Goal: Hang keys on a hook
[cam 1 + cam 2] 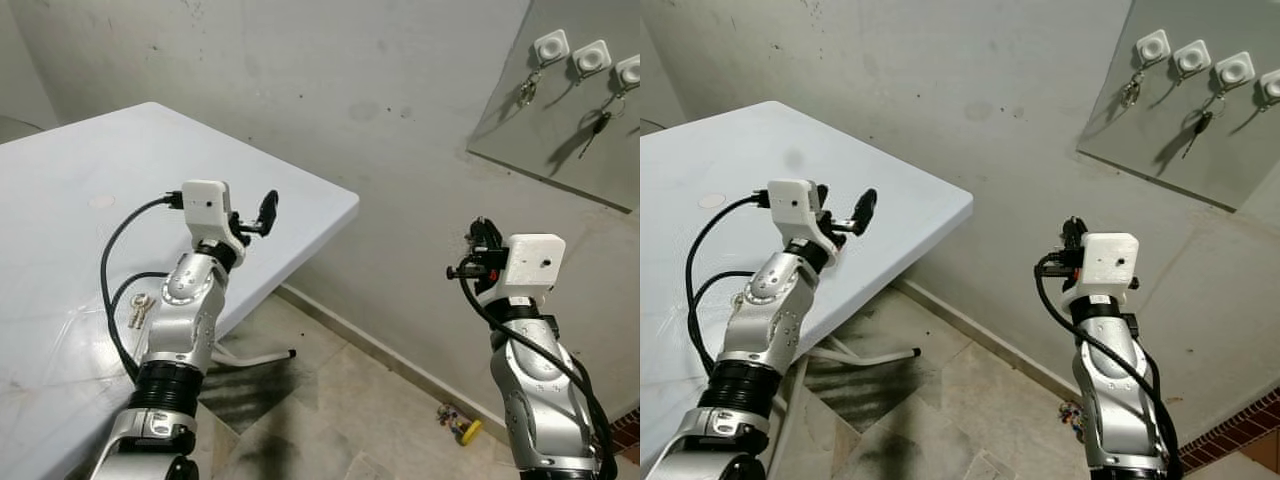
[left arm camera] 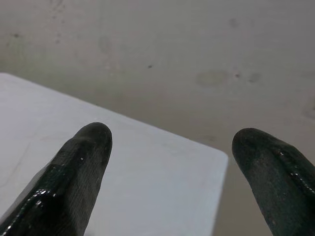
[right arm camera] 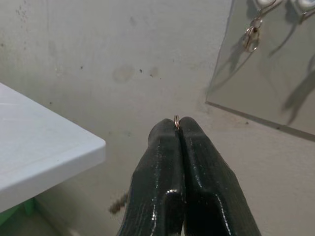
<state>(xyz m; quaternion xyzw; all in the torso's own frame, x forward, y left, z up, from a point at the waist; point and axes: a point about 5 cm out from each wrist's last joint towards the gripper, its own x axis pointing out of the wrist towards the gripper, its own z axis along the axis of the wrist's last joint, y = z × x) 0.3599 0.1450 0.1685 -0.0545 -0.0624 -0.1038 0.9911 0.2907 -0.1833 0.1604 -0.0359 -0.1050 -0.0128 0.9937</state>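
Key ring being carried toward the hook board.

The right gripper (image 3: 177, 129) is being held closed on a key ring (image 3: 176, 118), well below and to the left of the hook board (image 1: 560, 130); the ring should be raised and aligned with a free hook (image 1: 591, 60). The left gripper (image 2: 172, 157) is being kept spread open over the table (image 1: 90, 210), where other keys (image 1: 138, 309) are lying.

- The table (image 1: 90, 180) is looking white.
- The wall (image 1: 350, 90) is showing grey with dark spots.
- The hooks (image 1: 1193, 60) are looking white.
- The left gripper (image 2: 172, 182) fingers (image 2: 74, 182) are looking black.
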